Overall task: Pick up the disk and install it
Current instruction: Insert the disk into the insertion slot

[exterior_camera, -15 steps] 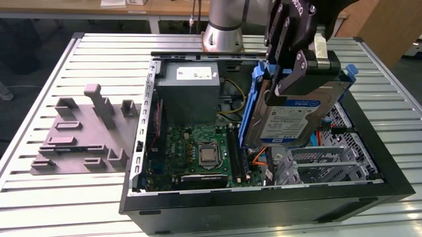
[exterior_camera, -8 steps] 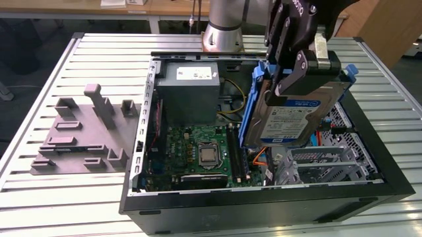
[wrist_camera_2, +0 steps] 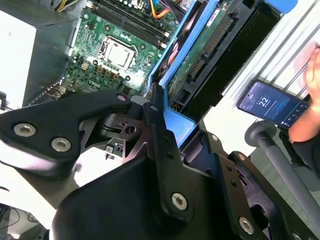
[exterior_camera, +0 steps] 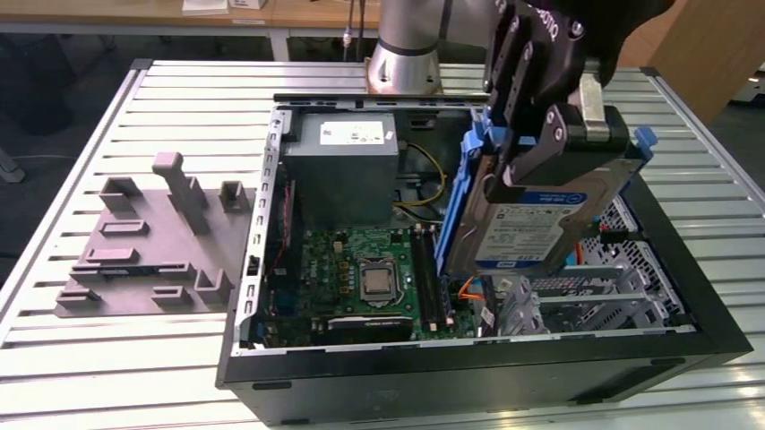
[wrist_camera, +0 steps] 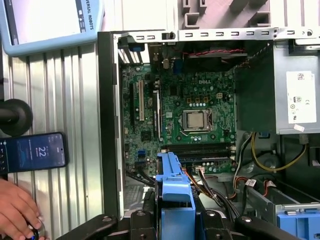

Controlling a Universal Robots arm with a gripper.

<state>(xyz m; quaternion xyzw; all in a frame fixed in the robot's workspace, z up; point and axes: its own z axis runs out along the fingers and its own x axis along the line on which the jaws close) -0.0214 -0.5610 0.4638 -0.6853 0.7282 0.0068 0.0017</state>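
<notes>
gripper (exterior_camera: 562, 143) clamps the disk (exterior_camera: 532, 235) above the open computer case (exterior_camera: 478, 363)

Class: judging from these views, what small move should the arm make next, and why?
Probably lower the disk slightly toward the metal drive cage. The gripper is shut on it, holding it tilted above the open computer case, not yet seated.

Open room over the motherboard (exterior_camera: 358, 269), between power supply (exterior_camera: 340, 170), drive cage (exterior_camera: 622, 296) and disk (exterior_camera: 538, 224).
</notes>
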